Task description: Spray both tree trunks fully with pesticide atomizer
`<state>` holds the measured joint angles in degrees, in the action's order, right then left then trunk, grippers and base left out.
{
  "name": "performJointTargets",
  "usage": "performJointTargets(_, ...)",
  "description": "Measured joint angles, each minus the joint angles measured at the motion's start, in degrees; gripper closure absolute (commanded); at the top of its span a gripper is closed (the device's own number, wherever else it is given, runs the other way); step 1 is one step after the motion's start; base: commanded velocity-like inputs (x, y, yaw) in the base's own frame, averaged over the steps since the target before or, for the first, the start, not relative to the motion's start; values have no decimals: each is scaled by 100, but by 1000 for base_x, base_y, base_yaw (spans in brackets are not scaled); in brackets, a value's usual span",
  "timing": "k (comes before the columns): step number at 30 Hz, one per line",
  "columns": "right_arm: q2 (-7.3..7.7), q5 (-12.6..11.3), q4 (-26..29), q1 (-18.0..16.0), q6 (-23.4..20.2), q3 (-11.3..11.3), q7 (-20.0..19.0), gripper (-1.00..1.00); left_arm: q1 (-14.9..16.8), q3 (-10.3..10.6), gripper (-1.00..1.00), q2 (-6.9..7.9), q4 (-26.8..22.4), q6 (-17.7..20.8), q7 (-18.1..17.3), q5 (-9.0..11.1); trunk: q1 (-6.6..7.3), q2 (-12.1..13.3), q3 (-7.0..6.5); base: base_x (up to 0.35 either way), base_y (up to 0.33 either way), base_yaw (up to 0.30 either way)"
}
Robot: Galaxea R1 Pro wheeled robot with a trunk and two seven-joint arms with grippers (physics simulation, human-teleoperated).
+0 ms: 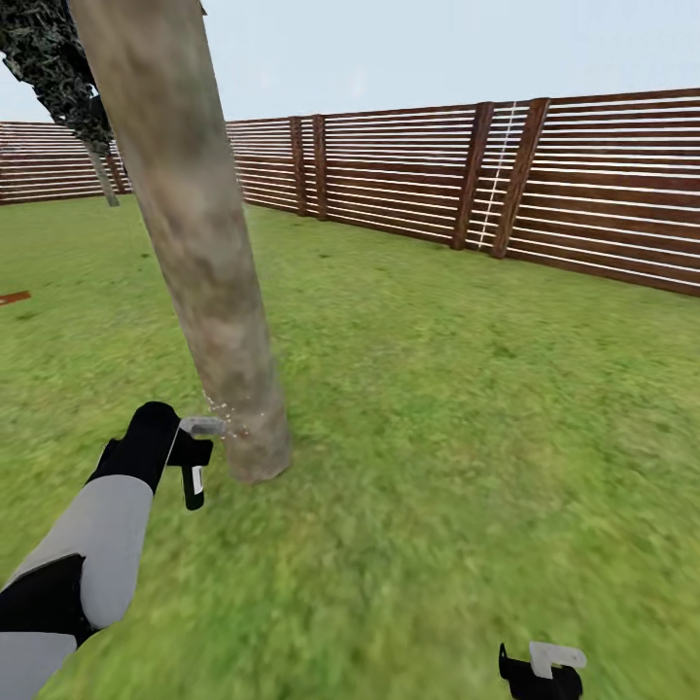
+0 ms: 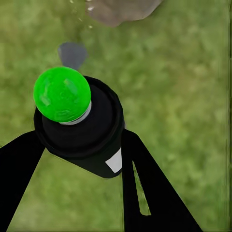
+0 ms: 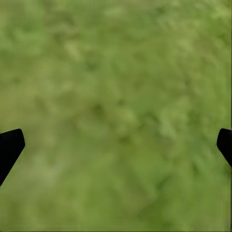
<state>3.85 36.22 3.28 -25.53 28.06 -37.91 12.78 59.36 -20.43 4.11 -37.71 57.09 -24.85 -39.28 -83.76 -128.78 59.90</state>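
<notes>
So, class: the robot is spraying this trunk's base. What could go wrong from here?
1. The atomizer nozzle aims only at the base of the tree trunk; the upper bark could stay unsprayed.
2. The left tool sits near the trunk; a forward move might bump it.

Green lawn (image 1: 467, 408) stretches to brown horizontal-slat wooden fence (image 1: 583, 185) with thick dark posts, running along far side and angling back at left. Pale, even blue-grey sky (image 1: 408, 49) above. Small reddish-brown patch (image 1: 14, 297) on grass near left edge. Flat daylight, no strong shadows. Blurred grass (image 3: 116, 106) beneath.
</notes>
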Motion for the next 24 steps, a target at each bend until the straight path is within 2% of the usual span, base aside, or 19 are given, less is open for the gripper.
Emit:
performJointTargets(5, 9, -3, 0, 0, 0, 0, 0, -100, 0, 7, 100, -36, -2, 6, 0, 0, 0, 0, 0, 167, -236, 1)
performJointTargets(10, 9, 0, 0, 0, 0, 0, 0, -100, 0, -1, 100, -19, -2, 8, 0, 0, -2, 0, 0, 7, -274, 15)
performJointTargets(24, 8, 0, -1, -1, -1, 0, 1, -100, -1, 4, 100, -45, -4, 12, -1, 0, -1, 0, 0, 29, -274, 264)
